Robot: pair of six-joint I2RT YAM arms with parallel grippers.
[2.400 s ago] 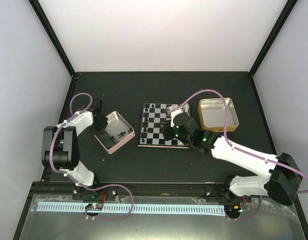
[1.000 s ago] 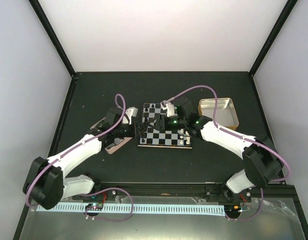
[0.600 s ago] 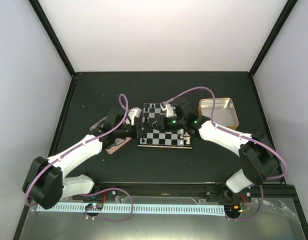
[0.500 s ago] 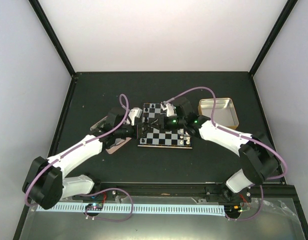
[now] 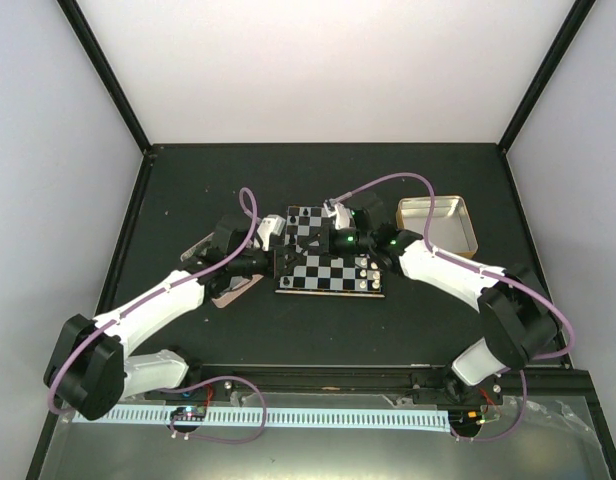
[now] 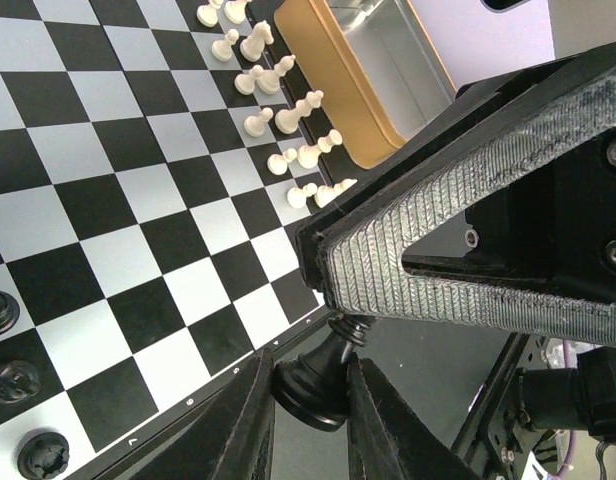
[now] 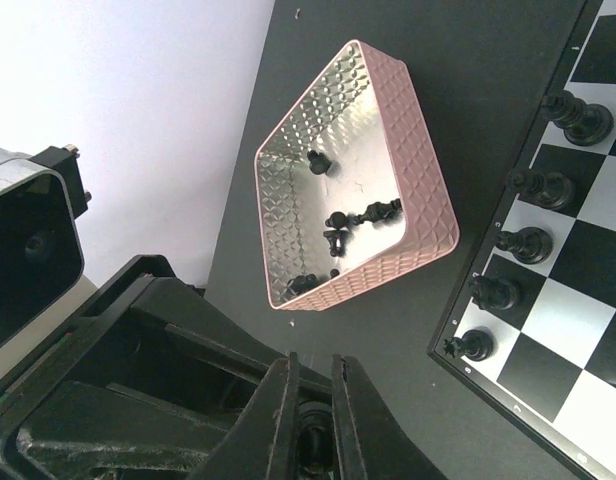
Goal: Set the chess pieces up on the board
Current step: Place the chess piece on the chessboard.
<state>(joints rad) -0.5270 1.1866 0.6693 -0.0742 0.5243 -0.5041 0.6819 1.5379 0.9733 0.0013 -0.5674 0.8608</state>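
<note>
The left pincer (image 6: 310, 378) grips a small black chess piece (image 6: 316, 392) just off the black-and-silver checkered board (image 6: 138, 200); the right pincer (image 7: 310, 395) is closed on the piece's top.

A matte black bench (image 5: 418, 320) fills the floor of a booth. A plain white back wall (image 5: 318, 70) rises behind it, with pale side walls at left (image 5: 38, 200) and right (image 5: 588, 200). Black frame struts (image 5: 103, 70) run along the corners. A dark rail (image 5: 318, 377) edges the near side, with a white slotted strip (image 5: 318, 418) before it. The light is soft and even.
</note>
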